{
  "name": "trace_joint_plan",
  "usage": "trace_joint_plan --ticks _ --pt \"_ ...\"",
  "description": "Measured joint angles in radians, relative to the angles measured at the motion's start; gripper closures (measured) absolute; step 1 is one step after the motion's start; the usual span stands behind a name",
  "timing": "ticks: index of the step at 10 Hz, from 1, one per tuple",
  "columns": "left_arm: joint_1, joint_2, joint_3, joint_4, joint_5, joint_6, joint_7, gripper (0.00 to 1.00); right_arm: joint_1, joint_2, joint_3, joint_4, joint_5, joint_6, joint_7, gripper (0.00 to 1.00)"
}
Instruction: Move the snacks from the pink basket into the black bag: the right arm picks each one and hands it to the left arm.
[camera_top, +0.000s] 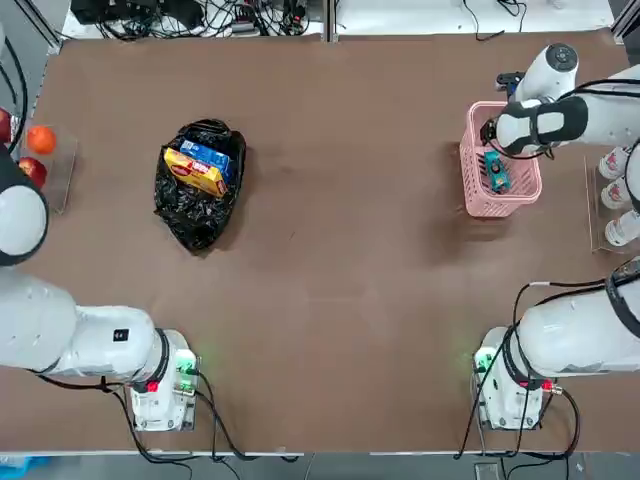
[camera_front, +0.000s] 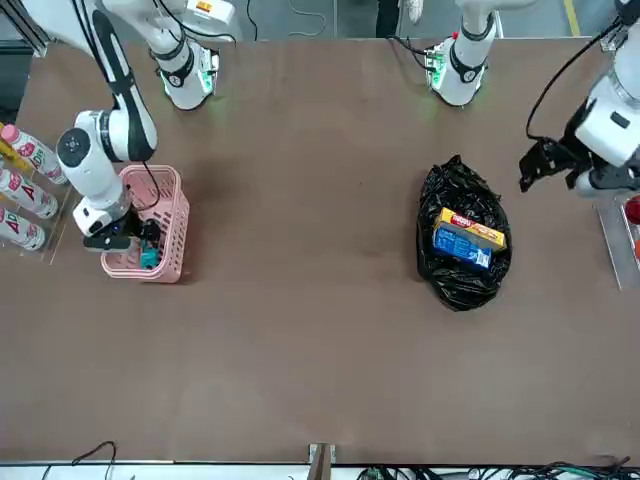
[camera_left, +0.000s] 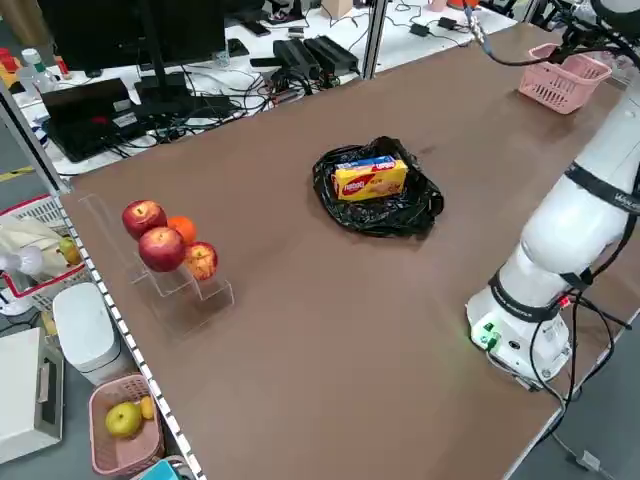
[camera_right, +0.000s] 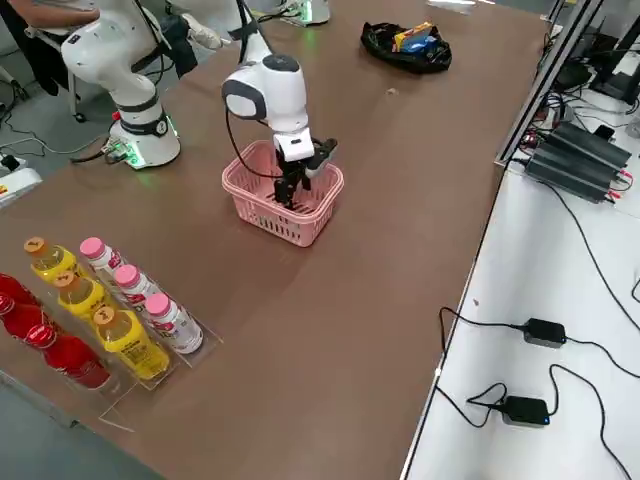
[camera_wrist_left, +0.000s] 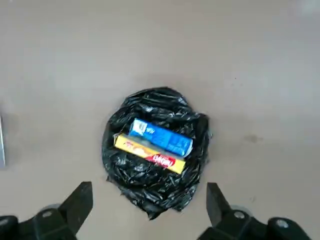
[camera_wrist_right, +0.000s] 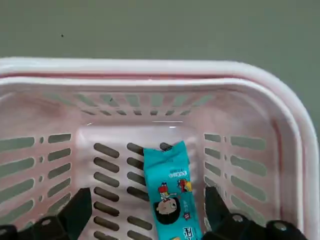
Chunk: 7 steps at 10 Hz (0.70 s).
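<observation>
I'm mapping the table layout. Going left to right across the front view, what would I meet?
Bottles → right gripper over the pink basket → black bag holding the blue and yellow snacks → left gripper.

Looked straight down from overhead on the whole surface (camera_top: 330, 250), arm bases at the lower edge. Faced back from across it, so sides swapped. Peered diagonally from raised corners at either side, one nearest the black bag (camera_left: 378, 190), the other nearest the pink basket (camera_right: 284, 205). Hung high over the bag on the left wrist; sat close inside the basket on the right wrist. Shared bag and basket between the overhead and front views.
</observation>
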Motion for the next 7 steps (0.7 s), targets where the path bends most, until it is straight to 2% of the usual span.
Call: trace_joint_plan --ticks 7 --pt "0.000 -0.003 0.014 0.016 -0.033 -0.023 0.037 0.00 0.000 0.076 0.000 -0.004 0.000 0.110 0.001 0.04"
